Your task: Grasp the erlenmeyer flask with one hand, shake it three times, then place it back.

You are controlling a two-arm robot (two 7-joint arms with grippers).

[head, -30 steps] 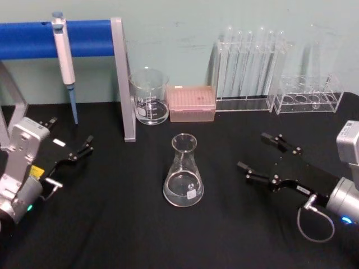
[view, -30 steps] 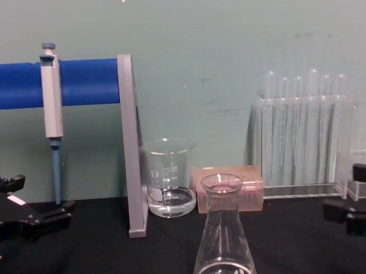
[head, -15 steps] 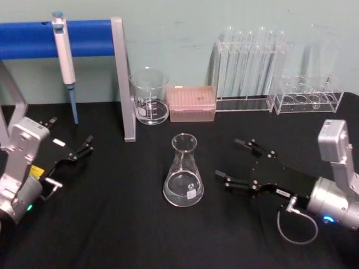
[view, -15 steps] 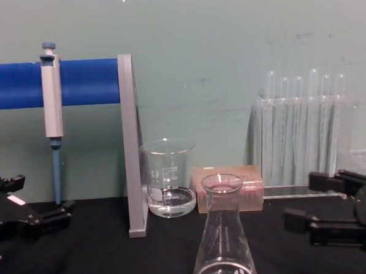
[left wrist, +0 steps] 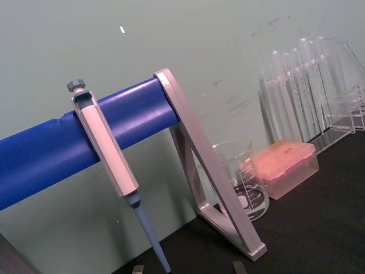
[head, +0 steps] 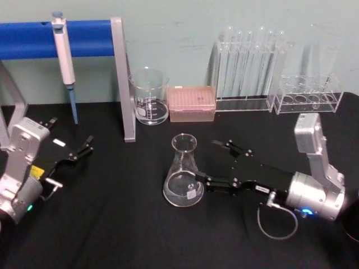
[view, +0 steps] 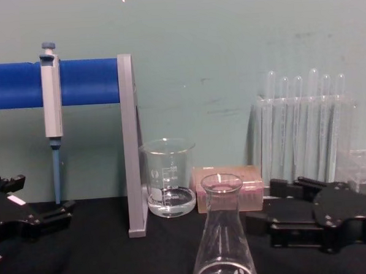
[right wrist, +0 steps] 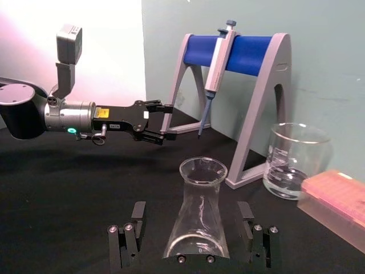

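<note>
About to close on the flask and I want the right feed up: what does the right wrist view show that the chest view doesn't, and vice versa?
Right wrist view: the right gripper is open, with one of its fingers on each side of the erlenmeyer flask base and a gap on both sides.
Chest view: the test tubes standing in their rack behind, and the right gripper seen side-on, low beside the flask.
Both: the flask, the beaker, the pink box, the pipette on the blue stand, and the parked left gripper.
</note>
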